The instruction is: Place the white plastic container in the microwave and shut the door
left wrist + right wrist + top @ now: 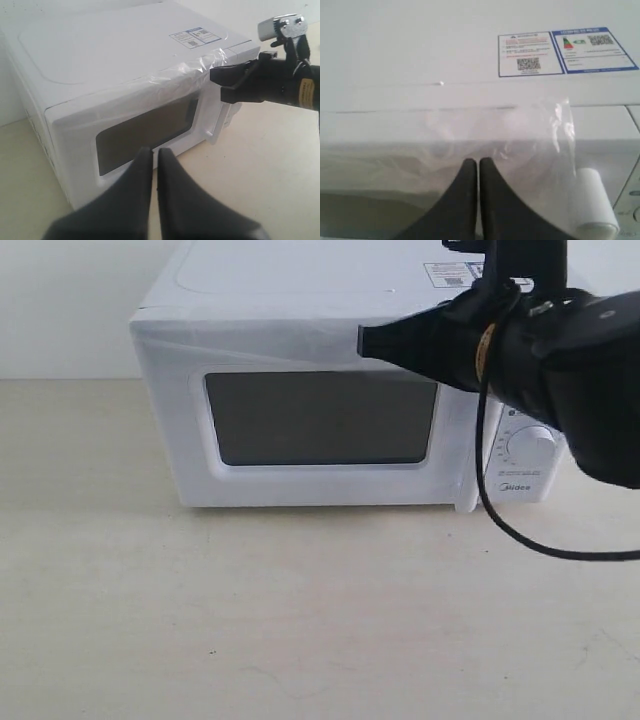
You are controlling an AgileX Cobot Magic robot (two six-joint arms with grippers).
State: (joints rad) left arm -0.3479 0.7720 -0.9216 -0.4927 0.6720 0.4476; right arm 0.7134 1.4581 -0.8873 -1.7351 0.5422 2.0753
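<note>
Left pincer (151, 156): clenched, empty, hanging in front of the microwave (300, 290) and touching nothing. The door (320, 420) sits flush with the body, with loose film (530, 135) clinging along its top. The white container shows in no view (presumably inside, behind the dark window; unconfirmed). Right pincer (362, 342): clenched, empty, tip at the door's upper band near the handle (592, 202); contact cannot be confirmed. Judgement: the closing step is at its end. Next, the arms should draw clear without snagging the film.
</note>
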